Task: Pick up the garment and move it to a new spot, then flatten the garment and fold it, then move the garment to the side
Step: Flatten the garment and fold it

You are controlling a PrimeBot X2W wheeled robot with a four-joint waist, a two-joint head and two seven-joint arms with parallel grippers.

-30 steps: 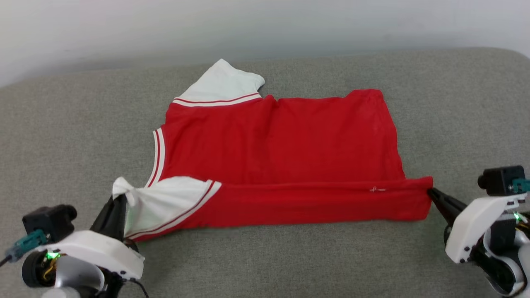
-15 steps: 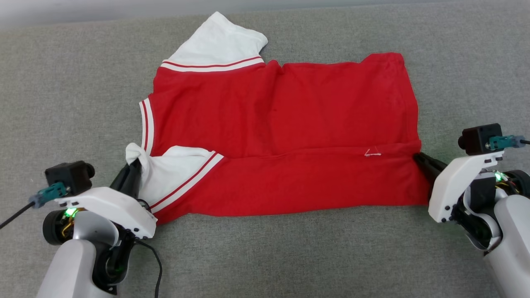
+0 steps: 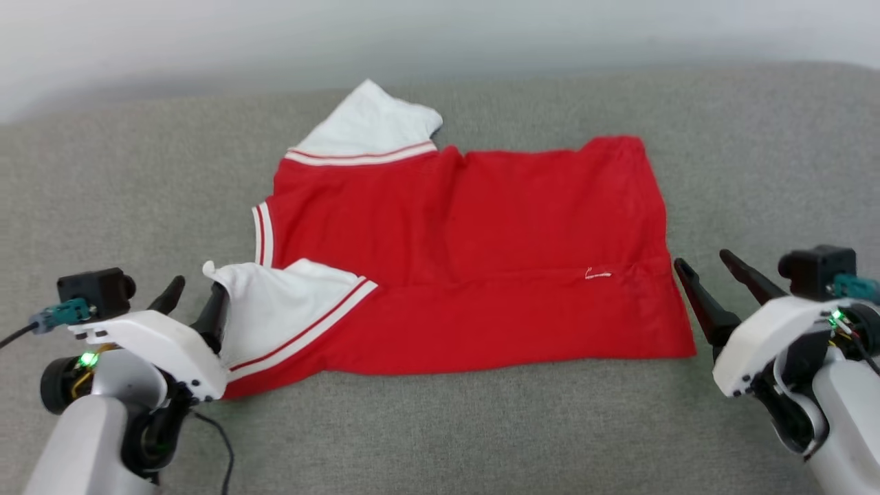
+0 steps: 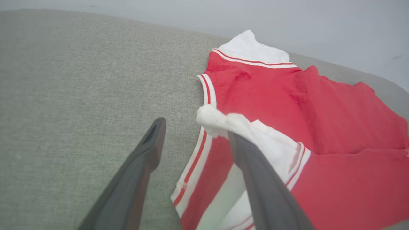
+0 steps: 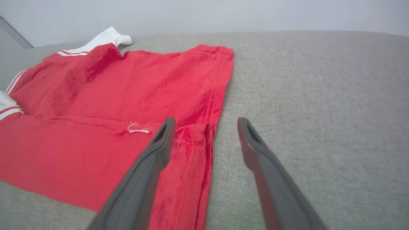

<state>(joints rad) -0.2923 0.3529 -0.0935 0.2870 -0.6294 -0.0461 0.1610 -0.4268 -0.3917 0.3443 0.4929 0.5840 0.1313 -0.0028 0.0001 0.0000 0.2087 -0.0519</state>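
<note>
Head view: the garment [image 3: 467, 261] lies part-folded on the bench [image 3: 440, 426], its long axis running left to right between the arms. The left gripper [image 3: 199, 285] is at one end and the right gripper [image 3: 702, 260] at the other, both spread open and holding nothing.

Left wrist view: the white sleeve [image 4: 220, 123] leans on one finger (loose, not pinched).

Right wrist view: the hem [image 5: 204, 150] lies between the fingers

The garment's [image 3: 467, 227] near edge is folded over and hides the cloth beneath it. A tiny white mark [image 3: 598, 274] on that fold is too small to identify. The left gripper [image 3: 199, 285] has one finger covering part of the near sleeve [image 3: 275, 302]; I can't tell whether they touch.
</note>
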